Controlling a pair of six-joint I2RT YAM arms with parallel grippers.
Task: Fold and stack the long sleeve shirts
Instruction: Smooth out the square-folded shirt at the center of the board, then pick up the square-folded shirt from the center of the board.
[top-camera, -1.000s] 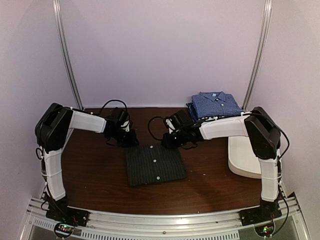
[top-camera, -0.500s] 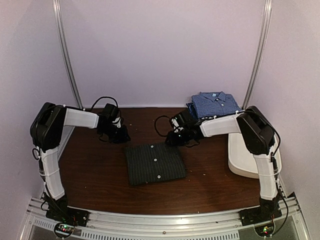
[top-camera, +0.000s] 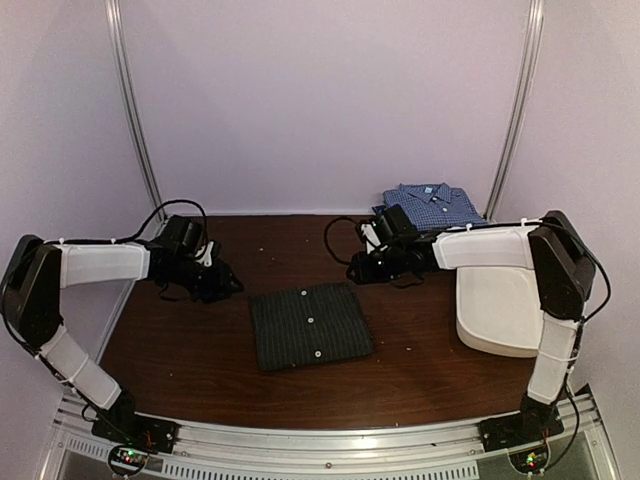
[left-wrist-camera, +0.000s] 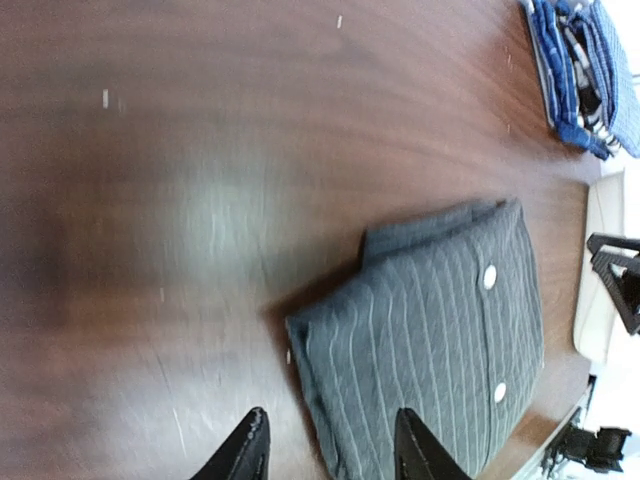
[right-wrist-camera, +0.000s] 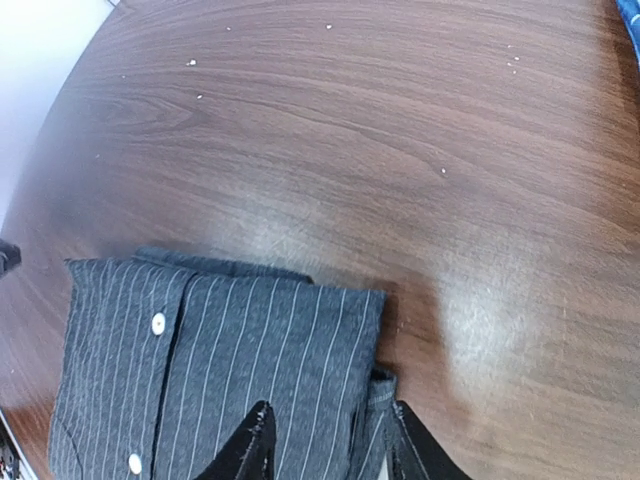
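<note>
Grippers: both have fingers parted, and I see nothing clamped by either.
left gripper (top-camera: 222, 281): off the far-left corner of the charcoal pinstriped shirt (top-camera: 310, 326), not touching it. On my left wrist view (left-wrist-camera: 330, 452) the two black fingertips (left-wrist-camera: 250, 450) stand apart, with only the shirt's corner and wood showing below the gap.
right gripper (top-camera: 358, 270): just beyond the charcoal shirt's far-right corner, not touching the cloth. On the right wrist view (right-wrist-camera: 325, 445) the tips are apart in the same way, and the shirt's folded edge shows below them.
charcoal shirt: folded into a rough square, lying flat with its button placket up. I count three white buttons from above.
blue checked shirt (top-camera: 430, 207): folded with the collar up, well beyond the charcoal shirt to the far right. The left wrist view (left-wrist-camera: 580, 70) shows several cloth layers at its edge. I cannot tell whether that is more than one shirt.
white tub (top-camera: 500, 310): right of the charcoal shirt, apart from it, with the right arm crossing above its far edge. The part of its inside that I can see is plain white.
table (top-camera: 190, 345): dark wood; both shirts and the tub rest on it.
</note>
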